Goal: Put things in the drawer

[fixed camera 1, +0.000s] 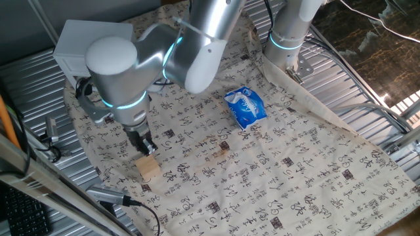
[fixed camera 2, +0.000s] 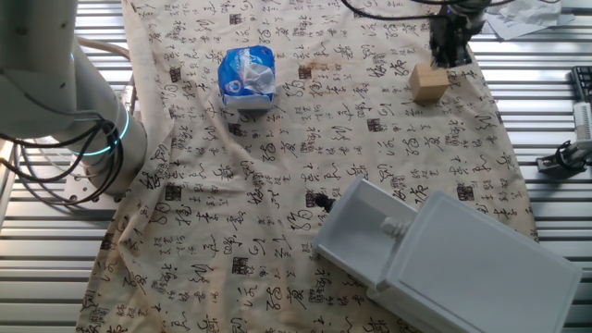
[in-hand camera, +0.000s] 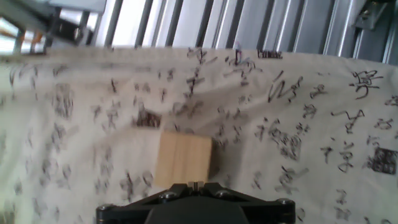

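Figure: a cloth-covered table with one arm at work. The wooden block (fixed camera 1: 149, 169) rests on the printed cloth (fixed camera 1: 282, 177), near the cloth's edge and well apart from the drawer (fixed camera 2: 368, 242). In the other fixed view the block (fixed camera 2: 430, 83) sits near the far right of the cloth (fixed camera 2: 277, 231), with the drawer pulled out of the white cabinet (fixed camera 2: 490, 277) at the opposite, near side.

The gripper (fixed camera 1: 144, 145) hangs just above the block, its dark fingers pointing down at the block's upper face. In the other fixed view the gripper (fixed camera 2: 450, 51) stands just behind the block, close to it; contact cannot be judged. The hand view shows the block (in-hand camera: 184, 159) directly ahead of the gripper body, on the cloth (in-hand camera: 298, 124), its pale top face square to the camera. The fingers are together; nothing is seen clamped between them.

The blue packet (fixed camera 1: 246, 107) lies on the cloth well apart from the block, toward the arm's base (fixed camera 1: 289, 39). In the other fixed view the packet (fixed camera 2: 247, 78) lies level with the block and far to its left. The drawer's small dark knob (fixed camera 2: 322, 200) faces left in the other fixed view.
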